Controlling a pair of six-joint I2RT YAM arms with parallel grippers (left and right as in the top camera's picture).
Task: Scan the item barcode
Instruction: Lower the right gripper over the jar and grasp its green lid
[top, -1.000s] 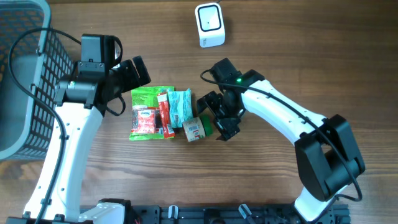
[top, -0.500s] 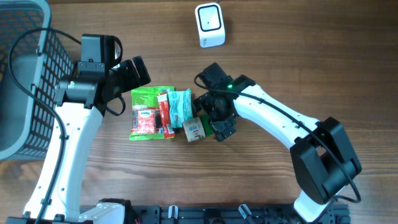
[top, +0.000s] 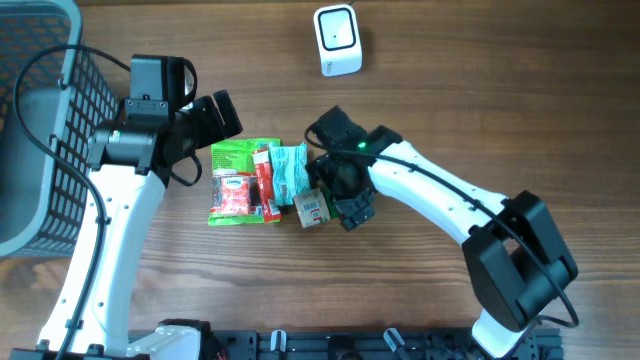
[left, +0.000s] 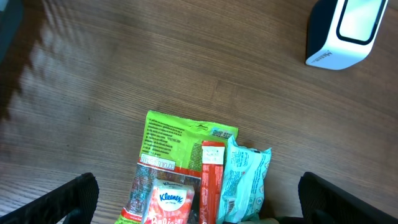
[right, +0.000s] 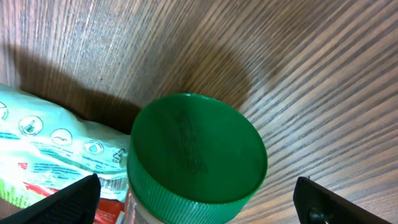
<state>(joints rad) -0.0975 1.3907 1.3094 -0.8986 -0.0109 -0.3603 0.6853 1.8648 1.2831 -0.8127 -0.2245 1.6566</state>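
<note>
While my right tool (right: 196, 196) hangs with its fingers wide apart on either side of the small jar with the round green screw cap (right: 196, 149), nothing is gripped yet, so I judge the step in hand to be the reach for the item, with the scan itself not yet begun. That jar sits near the middle of the wooden surface (top: 450, 90), at the right end of a little row of goods, and appears to lie on its side with a pale printed label (top: 313, 208) facing up. Next, I think, the fingers must close on the cap without dragging anything else, then carry the jar toward the white box-shaped scanner (top: 337, 40) near the far edge and turn the label to face it. What crowds the grasp is the pale teal plastic pouch (top: 290, 170), which touches the jar; beyond it lie a thin red stick packet (top: 262, 180), a pink tissue pack (top: 232, 195) and a flat green foil packet (top: 238, 155). My left tool (left: 199, 205) hovers above that row, fingers apart and empty, beside the grey mesh basket (top: 60, 90) at the left edge.
</note>
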